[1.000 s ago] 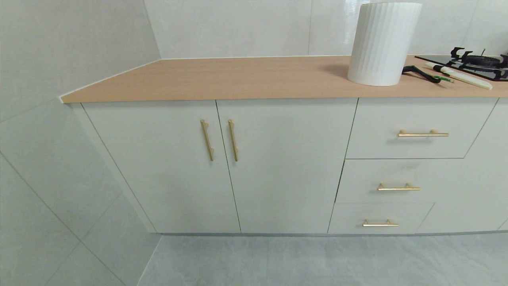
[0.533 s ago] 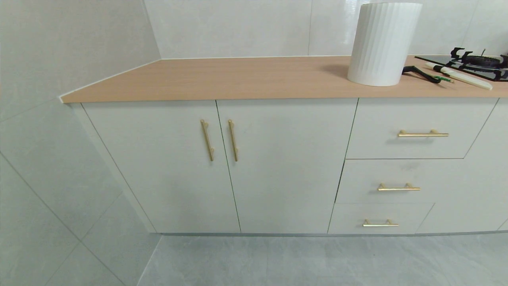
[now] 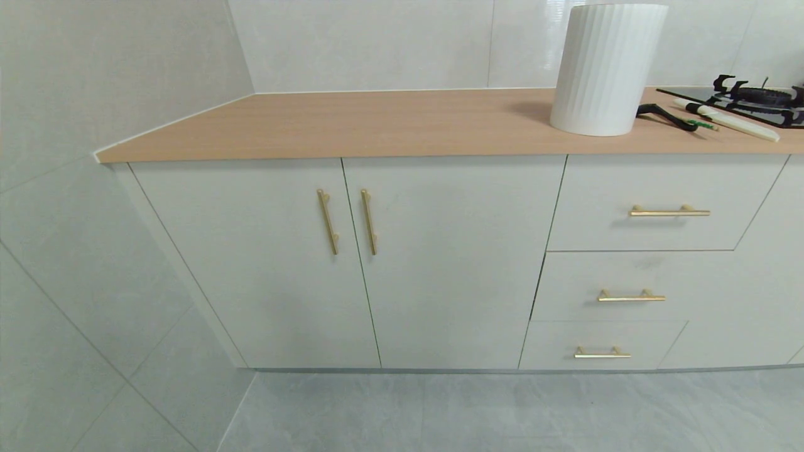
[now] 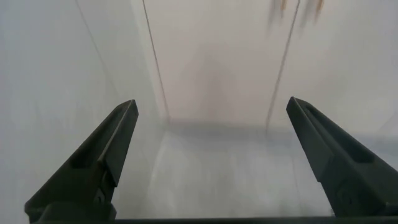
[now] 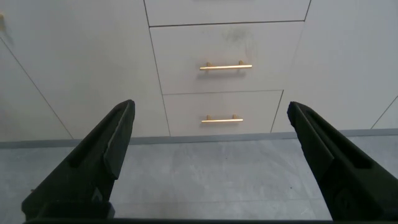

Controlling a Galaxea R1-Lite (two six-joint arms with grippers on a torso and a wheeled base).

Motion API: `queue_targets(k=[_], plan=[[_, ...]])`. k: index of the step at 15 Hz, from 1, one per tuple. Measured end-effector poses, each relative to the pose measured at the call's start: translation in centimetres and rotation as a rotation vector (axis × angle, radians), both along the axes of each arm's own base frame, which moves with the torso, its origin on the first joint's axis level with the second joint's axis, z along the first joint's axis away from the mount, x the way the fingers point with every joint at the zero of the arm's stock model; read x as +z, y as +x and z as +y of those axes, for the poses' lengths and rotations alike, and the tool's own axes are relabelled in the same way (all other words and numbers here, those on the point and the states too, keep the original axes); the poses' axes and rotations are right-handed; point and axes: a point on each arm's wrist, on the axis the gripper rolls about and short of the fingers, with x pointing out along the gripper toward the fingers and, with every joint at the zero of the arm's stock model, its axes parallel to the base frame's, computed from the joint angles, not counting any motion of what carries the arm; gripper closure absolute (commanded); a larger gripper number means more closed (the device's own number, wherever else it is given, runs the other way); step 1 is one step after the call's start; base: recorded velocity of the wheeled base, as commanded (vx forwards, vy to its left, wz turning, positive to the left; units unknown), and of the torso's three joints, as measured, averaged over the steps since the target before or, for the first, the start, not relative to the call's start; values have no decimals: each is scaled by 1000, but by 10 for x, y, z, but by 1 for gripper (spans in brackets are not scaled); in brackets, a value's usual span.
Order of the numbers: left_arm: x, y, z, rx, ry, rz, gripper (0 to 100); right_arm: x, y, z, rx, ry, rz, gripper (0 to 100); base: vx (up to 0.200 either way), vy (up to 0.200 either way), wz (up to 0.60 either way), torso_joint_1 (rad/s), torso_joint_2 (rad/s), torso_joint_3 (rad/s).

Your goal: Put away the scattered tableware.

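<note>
Head view: tableware lies at the right end of the tabletop, grippers empty

On the wooden tabletop (image 3: 352, 122), right of a tall white ribbed container (image 3: 608, 69), lie a black curved utensil (image 3: 667, 116) and a long white utensil (image 3: 732, 121). The white one's long axis runs from far left to near right, its dark end pointing far left, beside the stove burner (image 3: 757, 97). The left gripper (image 4: 211, 106) is spread wide before a blurred cabinet front. The right gripper (image 5: 211, 107) is likewise spread, facing gold-handled drawers (image 5: 226, 66) above the floor.
</note>
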Motion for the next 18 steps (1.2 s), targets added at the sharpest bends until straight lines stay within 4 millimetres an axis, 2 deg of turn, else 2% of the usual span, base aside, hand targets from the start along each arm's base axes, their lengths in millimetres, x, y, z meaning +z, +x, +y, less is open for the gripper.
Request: queue_targets(k=[5,16,18], plan=[[-19,4,-2,-118,-10,106,0,0,0,0,0,0,1,0,0,0,0,0,0,0],[-20,5,-2,-119,-12,108,0,0,0,0,2,1,1,0,0,0,0,0,0,0],[-20,5,-2,-118,-12,108,0,0,0,0,3,1,1,0,0,-200,0,7,5,7]])
